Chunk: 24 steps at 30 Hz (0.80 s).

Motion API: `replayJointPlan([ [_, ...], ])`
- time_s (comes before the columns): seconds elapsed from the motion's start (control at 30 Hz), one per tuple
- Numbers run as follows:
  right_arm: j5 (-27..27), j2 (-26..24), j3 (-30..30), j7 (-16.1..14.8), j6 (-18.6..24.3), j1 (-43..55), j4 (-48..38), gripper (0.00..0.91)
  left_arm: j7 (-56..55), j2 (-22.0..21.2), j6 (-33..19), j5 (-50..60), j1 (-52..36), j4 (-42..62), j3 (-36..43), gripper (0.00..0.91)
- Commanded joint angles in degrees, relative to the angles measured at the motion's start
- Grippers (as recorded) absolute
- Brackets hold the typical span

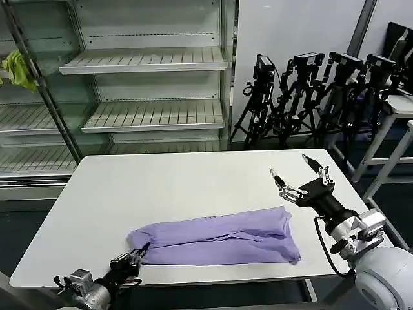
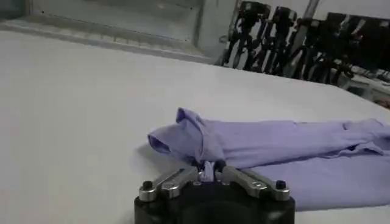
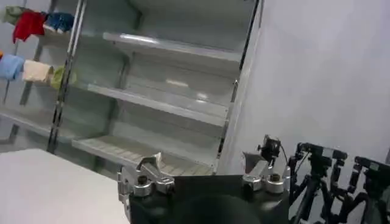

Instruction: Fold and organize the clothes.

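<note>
The clothes are one lavender T-shirt [image 1: 219, 237], folded into a long band across the near half of the white table [image 1: 168, 187]. At the shirt's left end my left gripper [image 1: 143, 250] is shut on a pinch of its fabric; in the left wrist view the cloth [image 2: 274, 143] stretches away from the closed gripper [image 2: 209, 170]. My right gripper [image 1: 292, 173] hovers open above the table, just beyond the shirt's right end, touching nothing. In the right wrist view its spread fingers [image 3: 150, 165] point toward the shelves.
Empty metal shelving [image 1: 148, 90] stands behind the table, with a yellow-green cloth [image 1: 19, 70] hanging at its left. Black tripods [image 1: 310, 97] crowd the back right. A white table edge [image 1: 400, 106] is at the far right. Coloured cloths [image 3: 30, 24] hang on a rack.
</note>
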Motion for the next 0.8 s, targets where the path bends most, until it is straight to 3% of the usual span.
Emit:
replayJointPlan([
  [0.03,-0.01,0.13,-0.35,-0.05,0.09,0.50,-0.14,0.907,-0.34,5.75,0.09,-2.72,-1.26,1.82,-4.79,0.111],
  [0.3,-0.31,0.55,-1.32,-0.34,0.59,0.87,-1.72,0.907,-1.04,15.72,1.03,-9.23,-3.58,8.18,-15.41,0.111],
  [0.8,-1.72,2.27,-5.71,-0.67,1.26,2.73,-4.10,0.907,-1.98,25.58,3.14,-13.15,-0.40,10.40,-26.94,0.121],
])
